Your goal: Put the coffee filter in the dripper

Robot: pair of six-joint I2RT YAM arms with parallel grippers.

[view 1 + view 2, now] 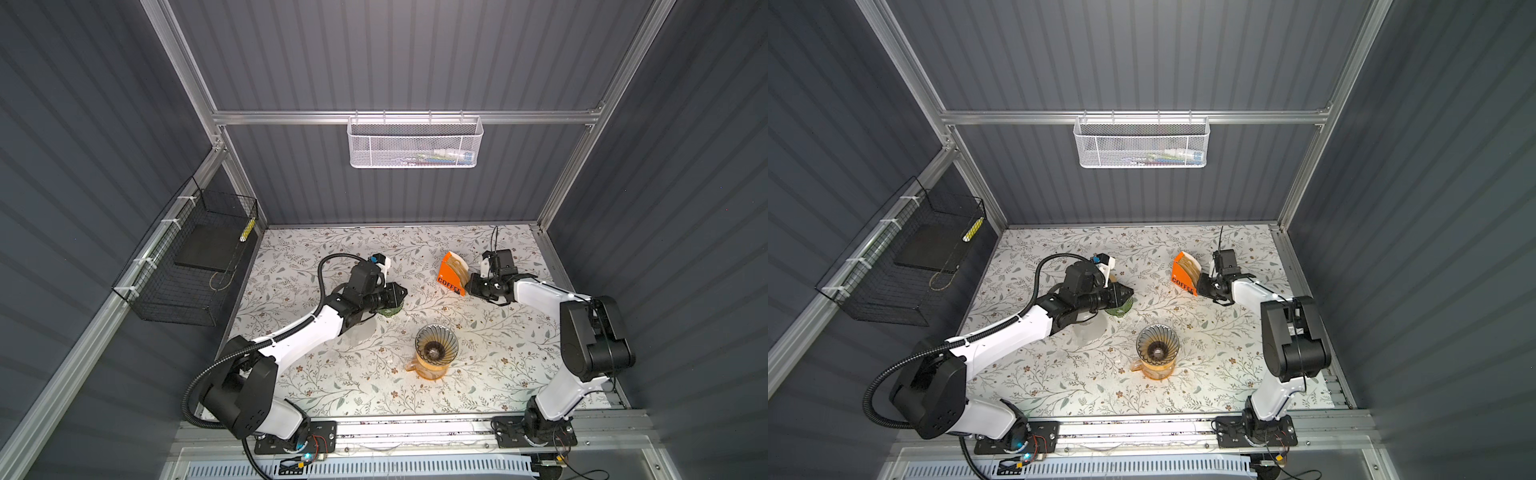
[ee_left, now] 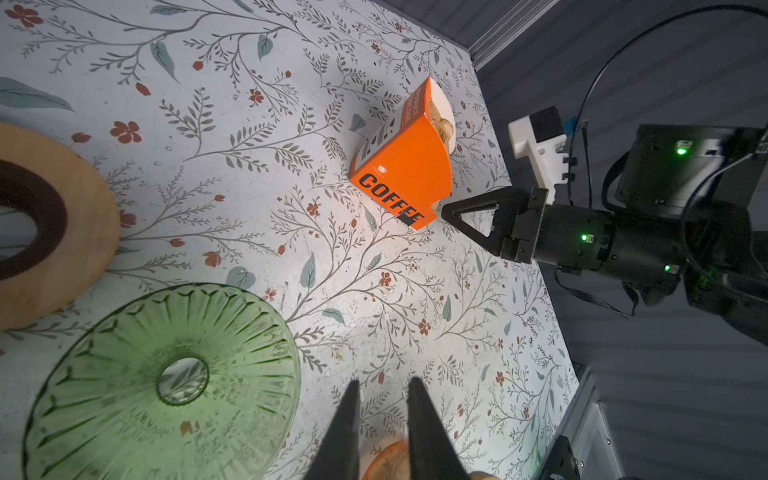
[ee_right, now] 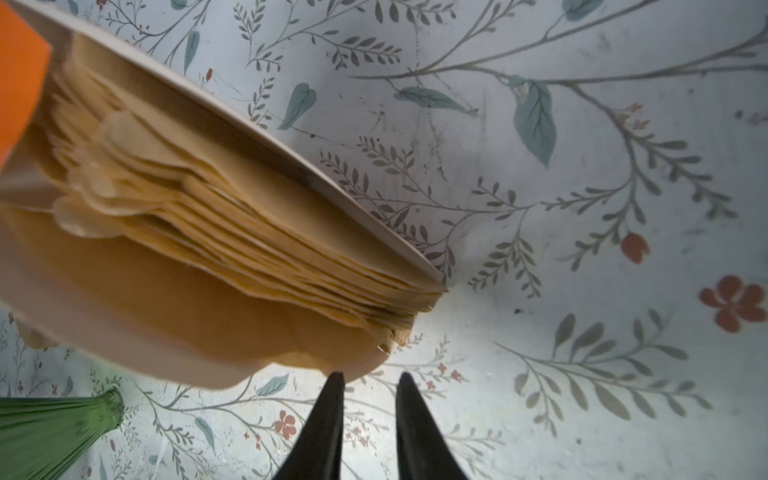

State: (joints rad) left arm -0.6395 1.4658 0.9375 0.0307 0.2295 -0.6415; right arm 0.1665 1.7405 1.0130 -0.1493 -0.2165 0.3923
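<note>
On the floral table (image 1: 332, 395) the dripper (image 1: 436, 347), lower centre, sits empty. My right claw (image 3: 370, 376), slightly parted and holding nothing, has its tips at the filters (image 3: 249, 257) in the box (image 1: 446, 276), upper right. By my reckoning nothing is done yet.

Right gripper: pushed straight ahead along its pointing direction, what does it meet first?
Most likely the front brown filter in the orange box: the right gripper, jaws apart, points at its edge. Depth is unclear; it looks almost touching.
</note>
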